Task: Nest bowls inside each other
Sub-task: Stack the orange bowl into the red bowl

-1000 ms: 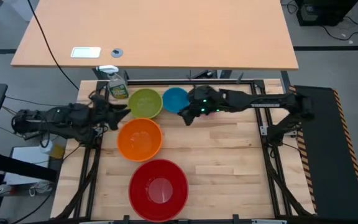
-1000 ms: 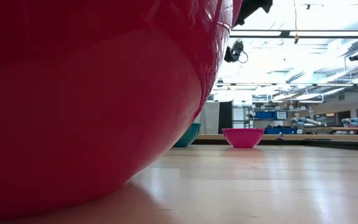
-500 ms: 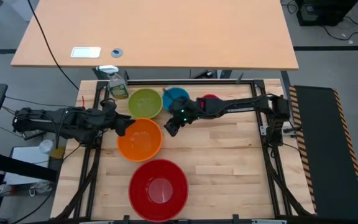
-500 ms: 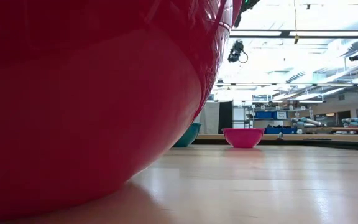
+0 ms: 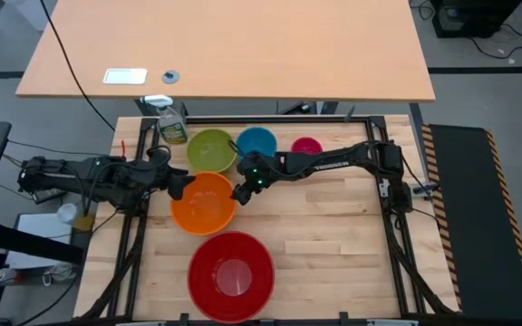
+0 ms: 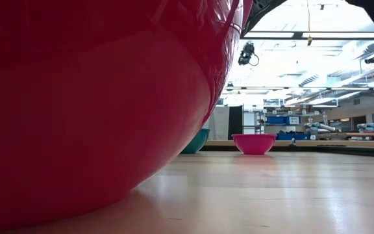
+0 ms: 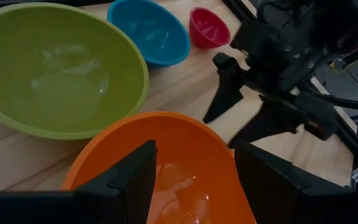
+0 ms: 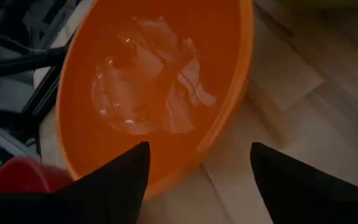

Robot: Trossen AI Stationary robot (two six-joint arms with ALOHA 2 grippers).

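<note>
Five bowls are set out on the table [image 5: 333, 235], none nested. The red bowl [image 5: 231, 275] is located at the near edge; in the low view it fills the left of the frame. The orange bowl [image 5: 203, 202] is positioned just behind it. The lime green bowl [image 5: 211, 149], the blue bowl [image 5: 256, 143] and the magenta pink bowl [image 5: 306, 146] are lined up along the far edge — the green beside a spray bottle [image 5: 172, 127] near the far left corner.

The left gripper [image 5: 178, 184] is placed at the left rim of the orange bowl, fingers [image 7: 135, 177] spread wide and empty. The right gripper [image 5: 241, 192] is placed at the bowl's right rim — its fingers [image 8: 120, 180] are likewise spread wide, nothing held.
</note>
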